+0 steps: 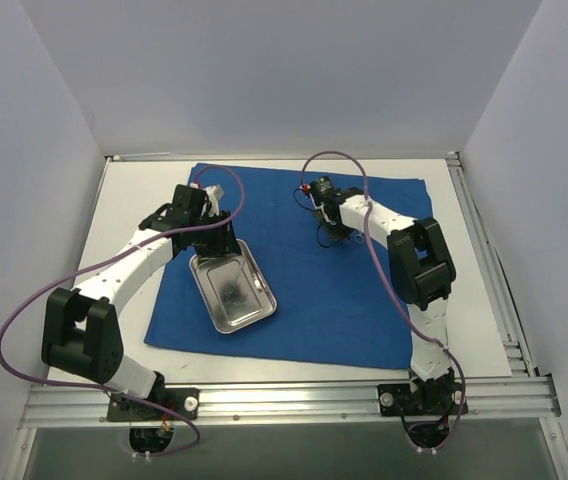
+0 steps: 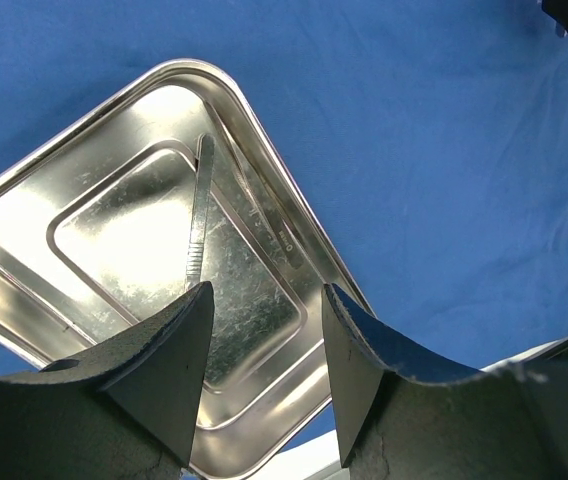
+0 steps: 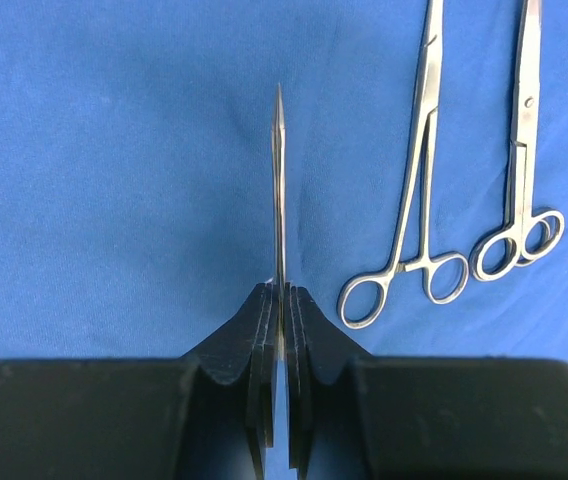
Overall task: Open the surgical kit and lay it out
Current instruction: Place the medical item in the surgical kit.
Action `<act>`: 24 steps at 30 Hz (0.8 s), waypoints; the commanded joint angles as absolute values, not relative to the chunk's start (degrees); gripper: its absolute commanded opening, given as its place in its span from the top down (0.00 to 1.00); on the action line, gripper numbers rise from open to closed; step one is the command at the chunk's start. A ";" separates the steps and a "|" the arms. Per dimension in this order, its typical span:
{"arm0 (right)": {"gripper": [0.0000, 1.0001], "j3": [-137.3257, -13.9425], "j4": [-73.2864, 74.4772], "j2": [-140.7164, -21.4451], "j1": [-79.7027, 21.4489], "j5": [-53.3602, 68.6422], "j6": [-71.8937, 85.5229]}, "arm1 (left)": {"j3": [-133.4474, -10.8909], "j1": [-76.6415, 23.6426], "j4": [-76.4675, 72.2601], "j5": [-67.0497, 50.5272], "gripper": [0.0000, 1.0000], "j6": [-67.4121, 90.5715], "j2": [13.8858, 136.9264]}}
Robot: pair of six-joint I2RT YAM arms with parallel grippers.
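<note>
**Top external.** The royal-blue cloth wrap [image 1: 364,290] is lying opened flat across the white worktop [image 1: 479,280], reaching close to its far edge. The shiny rectangular steel tray [image 1: 232,292] is sitting skewed on the cloth's left half, one corner pointing toward the near edge. The left gripper [image 1: 214,238] is hanging over the tray's far end. The right gripper [image 1: 329,228] is hovering over the cloth, toward its far right corner.

**Left wrist.** The left gripper [image 2: 264,300] is standing with jaws apart, gripping nothing; only the tray [image 2: 114,230] is showing between the fingers [image 2: 179,370]. A slim flat metal instrument [image 2: 200,215] is lying inside the tray. Its long axis is running away from the gripper, and its near end is lying just ahead of one finger. Whether the fingers are touching the rim, I cannot tell.

**Right wrist.** The right gripper [image 3: 280,300] is clenching a thin pointed steel instrument [image 3: 279,180] edge-on, tip pointing away. To its right, a ring-handled steel clamp [image 3: 421,150] and ring-handled steel scissors [image 3: 517,150] are lying side by side on the cloth [image 3: 114,150], apart, rings toward the gripper. The held piece is running roughly parallel to them.

**Judgement.** The right arm is nearer that row. The set-down is looking like a straight lowering just left of the clamp, keeping the same axis.
</note>
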State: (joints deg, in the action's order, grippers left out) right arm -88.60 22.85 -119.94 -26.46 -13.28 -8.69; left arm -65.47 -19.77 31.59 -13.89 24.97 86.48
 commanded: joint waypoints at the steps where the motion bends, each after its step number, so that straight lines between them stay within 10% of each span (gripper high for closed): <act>1: 0.95 -88.59 25.14 -121.11 -26.46 -14.85 -9.23 | -66.27 -19.86 32.08 -15.29 0.44 24.17 87.01; 24: 0.62 -88.33 22.86 -114.81 -26.72 -13.10 -7.03 | -66.80 -19.77 32.34 -16.00 0.41 24.26 89.11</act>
State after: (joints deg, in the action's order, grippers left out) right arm -88.58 22.85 -121.16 -26.33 -15.11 -8.71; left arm -65.49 -19.77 31.66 -15.22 24.80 87.61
